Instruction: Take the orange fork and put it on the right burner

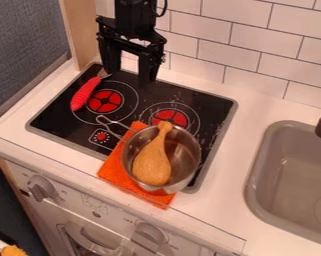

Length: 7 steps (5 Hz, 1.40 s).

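Note:
My gripper (128, 76) hangs over the back of the black stove, its two fingers spread wide with a gap between them. A utensil with a red-orange handle (86, 93), which looks like the fork, lies slanted across the left burner's outer ring. Its metal end points to the back, close by the gripper's finger on the left of the picture, which partly hides it; whether they touch I cannot tell. The right burner (171, 118) has a red centre, and the pot's rear rim overlaps its front part.
A metal pot (189, 151) holding a brown drumstick (153, 162) stands on an orange cloth (116, 167) at the stove's front right. The pot's wire handle extends toward the left burner. A grey sink (291, 172) is on the right; a tiled wall rises behind.

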{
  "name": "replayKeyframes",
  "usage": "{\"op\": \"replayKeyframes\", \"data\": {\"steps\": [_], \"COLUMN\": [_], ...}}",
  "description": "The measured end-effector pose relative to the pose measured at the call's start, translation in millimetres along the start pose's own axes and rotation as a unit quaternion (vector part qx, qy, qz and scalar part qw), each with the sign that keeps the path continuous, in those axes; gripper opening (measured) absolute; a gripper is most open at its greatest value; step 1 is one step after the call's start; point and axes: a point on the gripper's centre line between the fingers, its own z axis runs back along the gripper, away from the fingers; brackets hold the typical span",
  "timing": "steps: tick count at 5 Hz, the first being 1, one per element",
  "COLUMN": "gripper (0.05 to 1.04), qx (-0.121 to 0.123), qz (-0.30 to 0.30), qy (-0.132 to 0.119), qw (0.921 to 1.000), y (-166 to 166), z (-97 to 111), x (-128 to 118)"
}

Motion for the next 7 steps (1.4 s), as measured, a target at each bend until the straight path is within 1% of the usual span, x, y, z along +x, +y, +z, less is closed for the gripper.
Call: {"op": "replayKeyframes", "data": {"steps": [1, 2, 3, 4, 5, 6, 7], "gripper": [1.001, 1.001, 1.001, 1.001, 1.001, 1.001, 1.001], "qx": [-0.010, -0.034, -0.019, 0.006, 0.008, 0.002, -0.014], "qz": [0.002, 0.033, 0.070, 0.099, 0.121, 0.142, 0.144], "qy": [0.020, 0.033, -0.003, -0.022, -0.035, -0.058, -0.067], "qw": [0.9998, 0.9983, 0.9974, 0.9949, 0.9920, 0.9882, 0.9872], "y": [-2, 14, 56, 89, 116, 120, 118], "z": [-12, -22, -18, -18, -37, -49, -65], "x": [-1, 5, 5, -2, -9, -10, -4]}}
